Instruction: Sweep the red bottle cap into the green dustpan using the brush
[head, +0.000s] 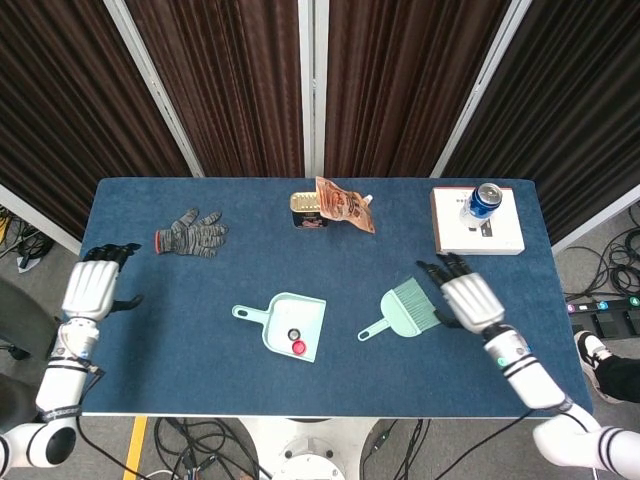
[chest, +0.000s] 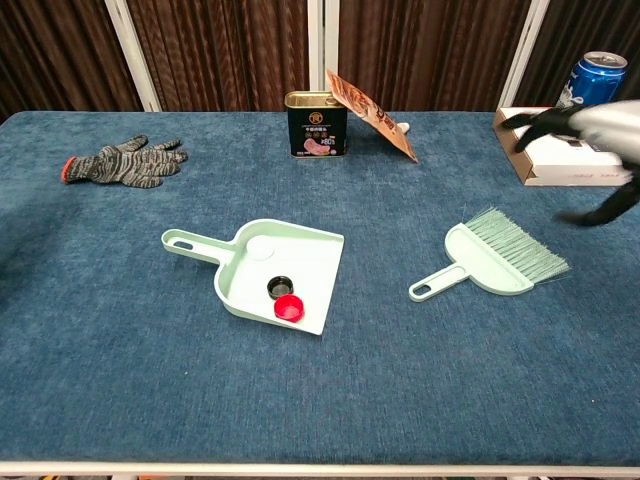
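The red cap (head: 299, 347) lies inside the green dustpan (head: 283, 316), and the brush (head: 401, 311) lies flat to its right. The right hand (head: 468, 297) hovers beside the brush with fingers spread; the left hand (head: 91, 287) is at the table's left edge, empty.

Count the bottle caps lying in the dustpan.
3. A red bottle cap lies near the open front edge of the green dustpan, and a black cap sits touching it, just behind. A white cap lies near the handle.
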